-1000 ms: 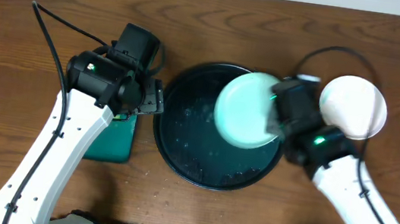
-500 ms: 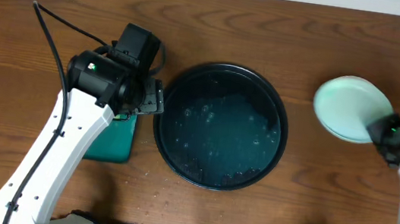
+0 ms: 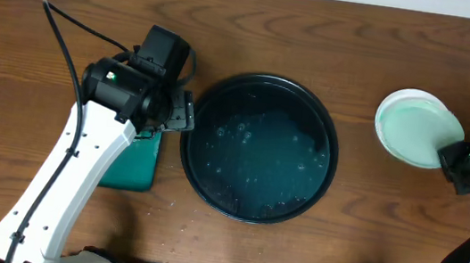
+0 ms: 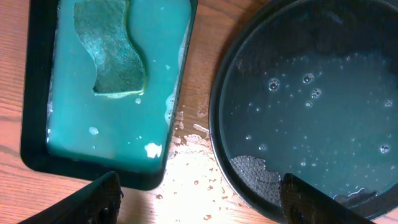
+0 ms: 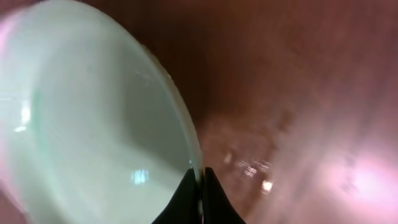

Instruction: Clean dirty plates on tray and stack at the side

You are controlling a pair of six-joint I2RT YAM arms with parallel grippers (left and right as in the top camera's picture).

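The round black tray (image 3: 203, 168) sits mid-table, wet with bubbles, no plates on it; its rim shows in the left wrist view (image 4: 219, 155). A mint-green plate (image 3: 410, 131) lies over a white plate (image 3: 393, 102) at the right side. My right gripper (image 3: 449, 156) is shut on the mint plate's rim, seen pinched in the right wrist view (image 5: 199, 186) with the plate (image 5: 81, 124) filling the left. My left gripper (image 4: 199, 202) is open and empty, over the wood between the green tray and the black tray. A third plate is not visible.
A green rectangular tray (image 4: 112, 134) with soapy water and a green sponge (image 4: 112, 46) lies left of the black tray; it shows under my left arm overhead (image 3: 130, 168). Water drops wet the wood between the trays.
My right gripper carried the mint-green plate from above the black tray to the right and brought it down over the white plate. The left arm has barely moved.
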